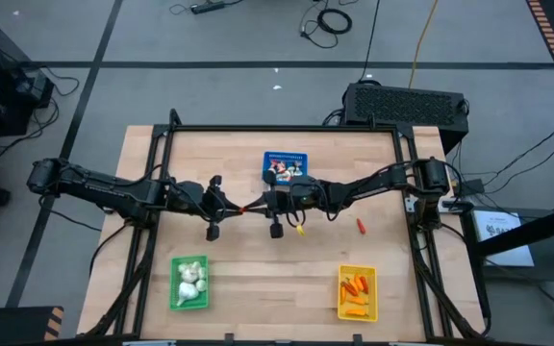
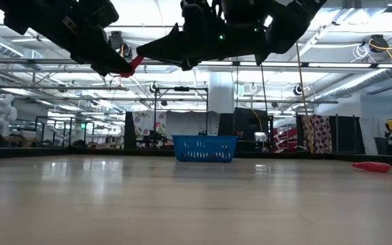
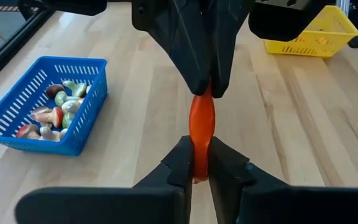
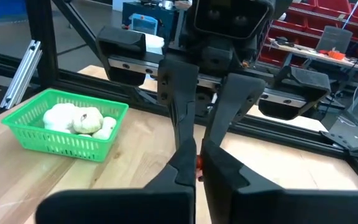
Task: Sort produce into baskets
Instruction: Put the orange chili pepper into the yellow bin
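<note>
I could read no writing anywhere; a white sheet lay on the floor off the right side of the counter, but its print was too small to make out.

Both arms met above the middle of the counter. The left claw was pinched narrow on one end of an orange-red stick, and the right claw was closed on the stick's other end, so both held the same piece in the air. From the right wrist view only a sliver of the stick showed between the right claw's fingers, and from the low view just a red tip poked out from under the dark arms. From above, the stick was a small red fleck between the two claws and I could not tell its exact shape.

The blue basket sat at the far middle of the counter, partly covered by the right arm from above; it held small round red, white and green pieces. The green basket stood near the front left with white bulbs in it, and the yellow basket near the front right with orange sticks. One loose red piece lay on the bare wood to the right of the arms, and something small and yellow hung from the right arm, too hidden for me to identify. A black box stood on the floor beyond the far right corner.
</note>
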Motion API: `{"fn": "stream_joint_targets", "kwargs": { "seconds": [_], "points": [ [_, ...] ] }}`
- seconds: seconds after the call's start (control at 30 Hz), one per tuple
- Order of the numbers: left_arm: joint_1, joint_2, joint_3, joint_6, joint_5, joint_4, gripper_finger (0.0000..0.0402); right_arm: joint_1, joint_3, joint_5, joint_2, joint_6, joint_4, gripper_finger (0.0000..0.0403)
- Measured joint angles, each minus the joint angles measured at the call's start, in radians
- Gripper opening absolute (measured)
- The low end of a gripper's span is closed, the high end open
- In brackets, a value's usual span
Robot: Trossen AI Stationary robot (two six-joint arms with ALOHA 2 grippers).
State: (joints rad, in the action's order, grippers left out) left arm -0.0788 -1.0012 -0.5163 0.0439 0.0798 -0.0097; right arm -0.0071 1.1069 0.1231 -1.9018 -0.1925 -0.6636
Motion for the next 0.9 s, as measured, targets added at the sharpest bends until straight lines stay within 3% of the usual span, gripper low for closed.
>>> {"fn": "stream_joint_targets", "kwargs": {
  "seconds": [0.27, 0.6, 0.77, 0.9],
  "points": [
    [0.000, 0.000, 0.000, 0.002, 0.004, 0.000, 0.0073, 0.001, 0.000, 0.008, 0.000, -0.003, 0.001, 0.0002],
    [0.000, 0.000, 0.000, 0.002, 0.008, -0.002, 0.0081, 0.002, 0.000, 0.009, 0.000, 0.001, 0.015, 0.0001],
    [0.001, 0.000, 0.000, 0.010, 0.010, 0.002, 0.0128, 0.002, 0.000, 0.009, 0.001, 0.013, 0.026, 0.0000],
    [0.002, 0.000, 0.000, 0.080, 0.010, -0.005, 0.0176, 0.002, -0.001, -0.019, 0.061, 0.000, 0.158, 0.0000]
  ]
}}
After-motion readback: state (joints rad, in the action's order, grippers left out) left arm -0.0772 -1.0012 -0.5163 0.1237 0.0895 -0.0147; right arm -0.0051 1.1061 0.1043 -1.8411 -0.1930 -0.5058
